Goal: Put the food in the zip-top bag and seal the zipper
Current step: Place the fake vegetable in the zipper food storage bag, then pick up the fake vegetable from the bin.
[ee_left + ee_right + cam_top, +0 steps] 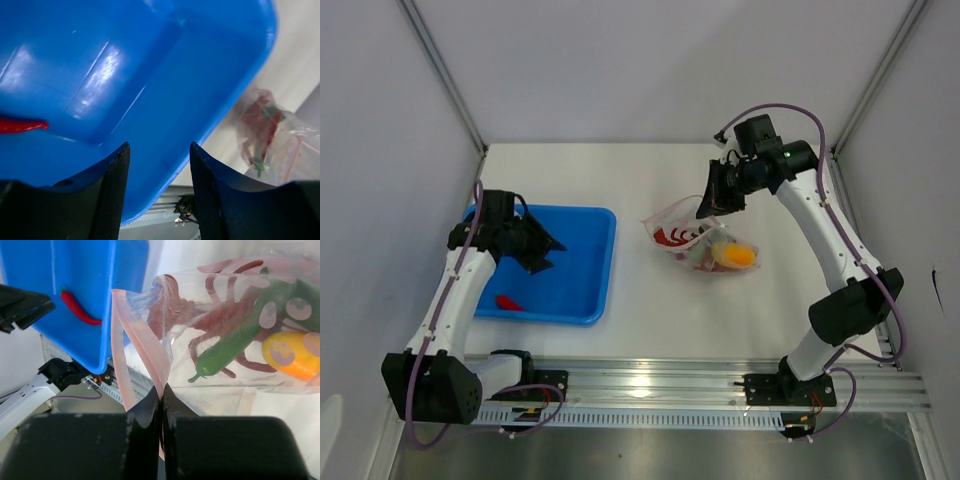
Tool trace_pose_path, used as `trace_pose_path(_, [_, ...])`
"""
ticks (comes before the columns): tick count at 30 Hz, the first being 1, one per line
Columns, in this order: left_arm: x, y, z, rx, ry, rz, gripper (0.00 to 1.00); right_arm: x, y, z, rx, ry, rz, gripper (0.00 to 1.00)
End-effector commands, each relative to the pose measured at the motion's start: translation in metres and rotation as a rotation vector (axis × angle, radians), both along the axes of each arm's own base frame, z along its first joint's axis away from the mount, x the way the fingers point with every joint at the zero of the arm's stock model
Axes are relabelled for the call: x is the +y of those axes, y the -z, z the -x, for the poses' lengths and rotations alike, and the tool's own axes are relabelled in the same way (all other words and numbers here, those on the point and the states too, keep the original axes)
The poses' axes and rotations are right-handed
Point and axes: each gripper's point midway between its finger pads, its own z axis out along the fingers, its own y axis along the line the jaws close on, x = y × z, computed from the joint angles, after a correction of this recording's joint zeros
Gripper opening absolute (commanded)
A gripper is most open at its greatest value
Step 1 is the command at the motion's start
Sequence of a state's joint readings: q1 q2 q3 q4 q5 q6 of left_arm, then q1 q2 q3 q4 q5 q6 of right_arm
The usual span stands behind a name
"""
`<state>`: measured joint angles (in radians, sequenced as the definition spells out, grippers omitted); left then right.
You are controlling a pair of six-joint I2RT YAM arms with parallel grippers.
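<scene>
The clear zip-top bag (698, 240) lies mid-table with a reddish-brown long-legged toy, a green pepper and the yellow-orange fruit (734, 256) inside. In the right wrist view a green pepper (232, 350) and the fruit (292, 352) show through the plastic. My right gripper (712, 207) (161, 392) is shut on the pale pink zipper strip (142, 345) at the bag's mouth, which stands partly open. One red chili (508, 302) (77, 307) lies in the blue tray (590, 270). My left gripper (546, 255) (159, 155) is open and empty, hovering over the tray.
The blue tray (150, 75) fills the left wrist view, with the chili's tip (22, 125) at its left edge and the bag (265, 135) beyond its rim. A metal rail (650, 385) runs along the near table edge. Walls close in on three sides.
</scene>
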<state>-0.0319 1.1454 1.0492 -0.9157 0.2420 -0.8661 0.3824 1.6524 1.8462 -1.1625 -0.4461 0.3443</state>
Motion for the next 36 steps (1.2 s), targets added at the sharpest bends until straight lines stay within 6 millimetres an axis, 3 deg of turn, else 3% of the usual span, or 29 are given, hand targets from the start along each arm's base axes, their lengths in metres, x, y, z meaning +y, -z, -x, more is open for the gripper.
trace_pose_path(1, [0.009,0.015,0.021,0.114,-0.057,-0.03,0.54,-0.007,-0.003,-0.004,-0.009,0.023,0.046,0.0])
trace_pose_path(10, [-0.008,0.053,0.05,0.258,-0.042,0.071,0.54,-0.002,0.011,-0.009,0.032,0.026,0.075,0.0])
trace_pose_path(21, [-0.002,0.046,0.056,0.2,-0.026,0.034,0.56,0.008,0.01,-0.003,0.016,-0.003,0.084,0.0])
trace_pose_path(32, [0.014,0.054,0.072,0.281,-0.082,-0.051,0.6,0.013,0.01,0.002,0.008,-0.02,0.088,0.0])
trace_pose_path(34, [0.017,0.053,0.071,0.281,-0.072,-0.073,0.63,0.013,0.01,0.002,0.004,-0.024,0.096,0.0])
trace_pose_path(36, [0.022,0.053,0.07,0.287,-0.053,-0.11,0.75,0.012,0.009,0.002,-0.006,-0.024,0.102,0.0])
